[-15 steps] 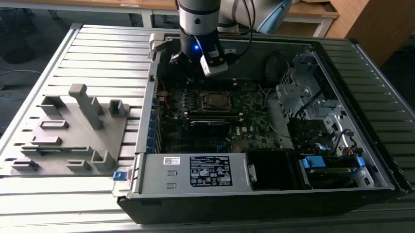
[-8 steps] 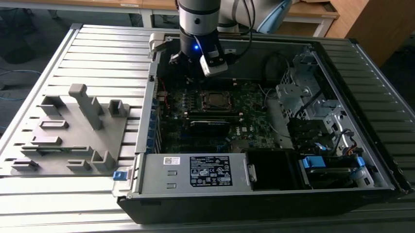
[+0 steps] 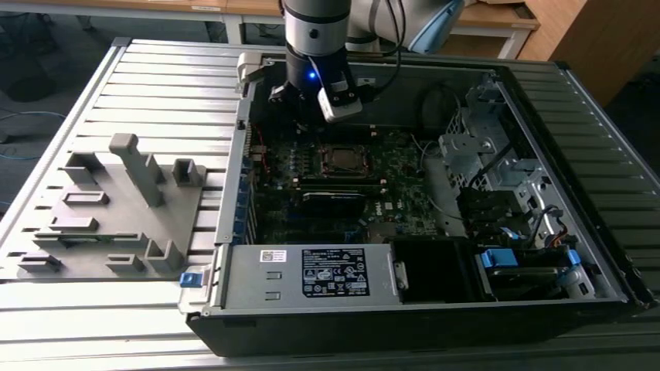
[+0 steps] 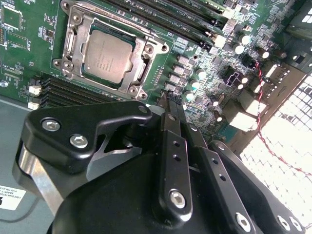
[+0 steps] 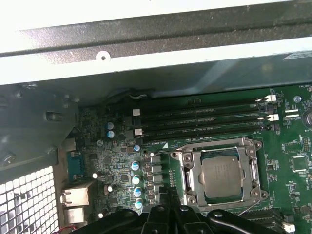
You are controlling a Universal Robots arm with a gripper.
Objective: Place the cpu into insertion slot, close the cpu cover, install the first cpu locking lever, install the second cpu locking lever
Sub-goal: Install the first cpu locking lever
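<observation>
The cpu (image 4: pixel 106 55) sat in its slot under the cpu cover (image 4: pixel 145 62), at six o'clock of the gripper (image 3: pixel 309 100) in the exterior view; its fingers (image 4: pixel 171 146) were pressed together, empty; a skewed push could probably scrape the circuit board (image 4: pixel 24 48).

Glare, seemingly daylight, whitens the case wall (image 5: pixel 146 56) in the first wrist view; the motherboard (image 5: pixel 287 195) lies dim.

Silver-grey tubular arm (image 3: pixel 314 31), pale blue joint cap (image 3: pixel 433 27), black cable (image 3: pixel 395 23), blue indicator light (image 3: pixel 312 76). Black end effector (image 4: pixel 171 102), silver hex screws (image 4: pixel 79 141).

Open room above cpu (image 5: pixel 223 176), capacitors (image 5: pixel 137 179) beside
</observation>
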